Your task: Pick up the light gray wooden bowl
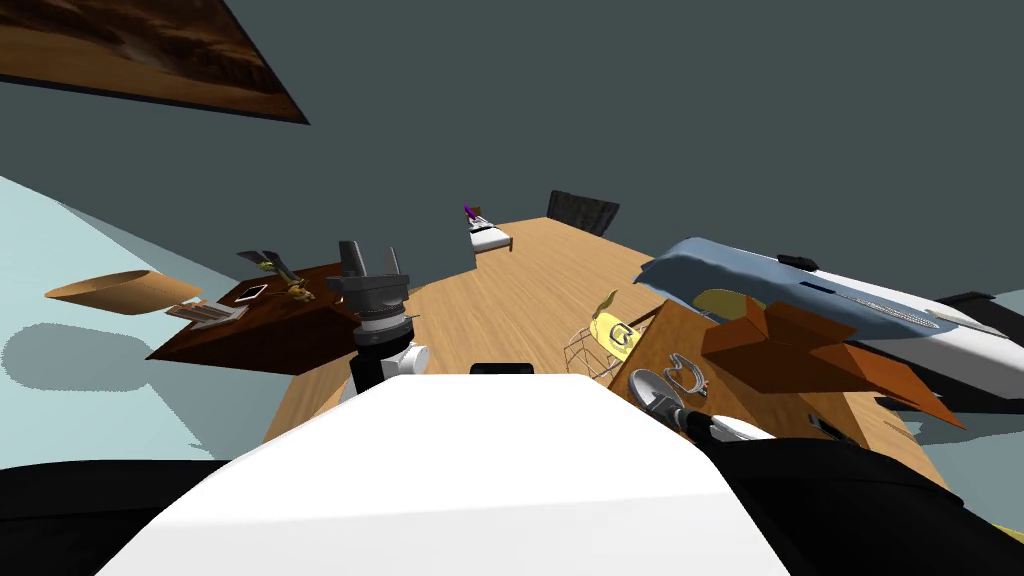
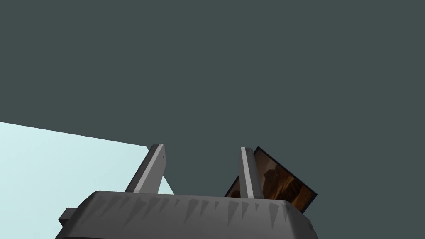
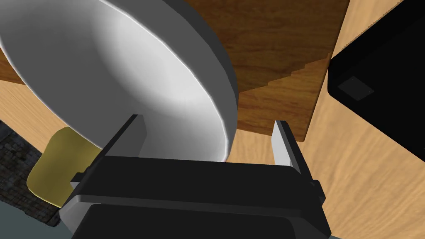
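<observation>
Two tools on report. The right tool (image 3: pixel 209 122) stands wide open at the light grey bowl (image 3: pixel 124 70), gripping nothing; one finger (image 3: pixel 137 132) lies over the bowl's inner surface, the other finger (image 3: pixel 283 143) outside the bowl, with the bowl's rim between them; contact with the rim cannot be told. The bowl sits on a brown wooden table (image 3: pixel 274 37); a yellow chair stands beyond the table; a black object (image 3: pixel 373 74) lies well apart from the bowl. The left tool (image 2: pixel 202 147) is raised well apart from the bowl, fingers spread, empty.
</observation>
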You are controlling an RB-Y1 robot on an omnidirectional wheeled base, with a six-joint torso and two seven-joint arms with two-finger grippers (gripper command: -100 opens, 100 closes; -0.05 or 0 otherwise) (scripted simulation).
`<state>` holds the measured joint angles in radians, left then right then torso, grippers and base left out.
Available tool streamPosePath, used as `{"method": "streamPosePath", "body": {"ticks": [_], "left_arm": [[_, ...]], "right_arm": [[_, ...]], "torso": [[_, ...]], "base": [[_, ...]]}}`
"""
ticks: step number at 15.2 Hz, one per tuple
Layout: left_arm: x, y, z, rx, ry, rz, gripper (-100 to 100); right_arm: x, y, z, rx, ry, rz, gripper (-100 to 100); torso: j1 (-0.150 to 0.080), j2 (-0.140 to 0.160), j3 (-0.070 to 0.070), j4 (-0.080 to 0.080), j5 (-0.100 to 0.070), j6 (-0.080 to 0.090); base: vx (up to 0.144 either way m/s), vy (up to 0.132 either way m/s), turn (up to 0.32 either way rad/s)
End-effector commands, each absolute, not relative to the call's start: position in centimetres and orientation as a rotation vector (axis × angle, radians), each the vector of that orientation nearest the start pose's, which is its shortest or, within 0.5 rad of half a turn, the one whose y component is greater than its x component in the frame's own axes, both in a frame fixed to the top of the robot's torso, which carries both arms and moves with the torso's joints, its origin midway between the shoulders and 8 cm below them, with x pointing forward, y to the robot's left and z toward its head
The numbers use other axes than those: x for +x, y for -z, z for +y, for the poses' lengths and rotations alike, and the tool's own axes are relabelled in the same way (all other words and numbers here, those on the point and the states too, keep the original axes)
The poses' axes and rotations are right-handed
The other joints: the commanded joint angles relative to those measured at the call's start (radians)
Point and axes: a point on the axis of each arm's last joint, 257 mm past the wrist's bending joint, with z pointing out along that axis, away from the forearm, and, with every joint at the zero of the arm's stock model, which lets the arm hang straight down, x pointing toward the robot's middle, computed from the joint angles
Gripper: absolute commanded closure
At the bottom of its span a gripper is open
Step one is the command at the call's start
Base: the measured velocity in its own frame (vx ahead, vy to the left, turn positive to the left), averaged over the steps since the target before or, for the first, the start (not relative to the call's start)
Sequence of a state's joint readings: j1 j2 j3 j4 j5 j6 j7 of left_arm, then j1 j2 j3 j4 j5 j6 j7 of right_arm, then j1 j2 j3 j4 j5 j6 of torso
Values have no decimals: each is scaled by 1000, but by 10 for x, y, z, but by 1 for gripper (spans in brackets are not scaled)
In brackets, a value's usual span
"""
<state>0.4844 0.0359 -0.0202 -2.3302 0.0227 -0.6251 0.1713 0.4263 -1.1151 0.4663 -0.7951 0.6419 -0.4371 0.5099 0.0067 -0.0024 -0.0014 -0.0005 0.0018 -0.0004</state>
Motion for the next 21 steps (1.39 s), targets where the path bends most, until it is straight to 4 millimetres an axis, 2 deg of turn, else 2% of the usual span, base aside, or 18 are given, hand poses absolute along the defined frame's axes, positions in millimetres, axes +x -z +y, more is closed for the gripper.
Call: {"method": "streamPosePath", "body": {"ticks": [1, 4, 6, 8, 10, 11, 12, 15, 16, 17, 21], "left_arm": [[311, -72, 263, -548, 1549, 460, 0], [311, -72, 263, -548, 1549, 460, 0], [311, -72, 263, -548, 1549, 460, 0], [311, -72, 263, -548, 1549, 460, 0], [311, -72, 263, -548, 1549, 460, 0], [311, -72, 263, -548, 1549, 460, 0], [311, -72, 263, -548, 1549, 460, 0], [311, -72, 263, -548, 1549, 460, 0], [311, -72, 263, -548, 1549, 460, 0], [311, -72, 263, -548, 1549, 460, 0], [311, -72, 263, -548, 1549, 460, 0]], "right_arm": [[48, 482, -672, -754, 361, 2789, -100], [48, 482, -672, -754, 361, 2789, -100], [21, 482, -683, -812, 383, 2840, -100], [3, 483, -688, -851, 392, 2873, -100], [-2, 483, -689, -862, 393, 2882, -100], [4, 484, -688, -846, 395, 2873, -100], [0, 495, -680, -837, 392, 2879, -100], [-4, 511, -667, -819, 388, 2885, -100], [-3, 504, -671, -826, 386, 2882, -100], [-3, 505, -671, -825, 388, 2883, 100], [-3, 505, -670, -822, 386, 2882, 100]], "torso": [[0, 0, 0, 0, 0, 0], [-3, 2, 1, 0, -1, 1], [-4, 3, 2, 1, -1, 0], [-2, 2, 1, 0, -1, 0], [-1, 1, 1, 0, 0, 0], [-2, 2, 1, 0, -1, 1], [-3, 2, 1, 0, -1, 1], [-11, 5, 3, 1, -3, 0], [-12, 5, 3, 1, -3, 1], [-11, 5, 3, 1, -3, 1], [-7, 4, 2, 1, -2, 0]], "base": [[54, 64, 116], [18, 19, -5], [18, 25, 104], [48, 64, 113], [37, 46, 35], [18, 23, 10], [5, -27, 51], [-14, -94, 79], [-11, -63, 32], [-3, -23, 5], [-1, -3, -3]]}}
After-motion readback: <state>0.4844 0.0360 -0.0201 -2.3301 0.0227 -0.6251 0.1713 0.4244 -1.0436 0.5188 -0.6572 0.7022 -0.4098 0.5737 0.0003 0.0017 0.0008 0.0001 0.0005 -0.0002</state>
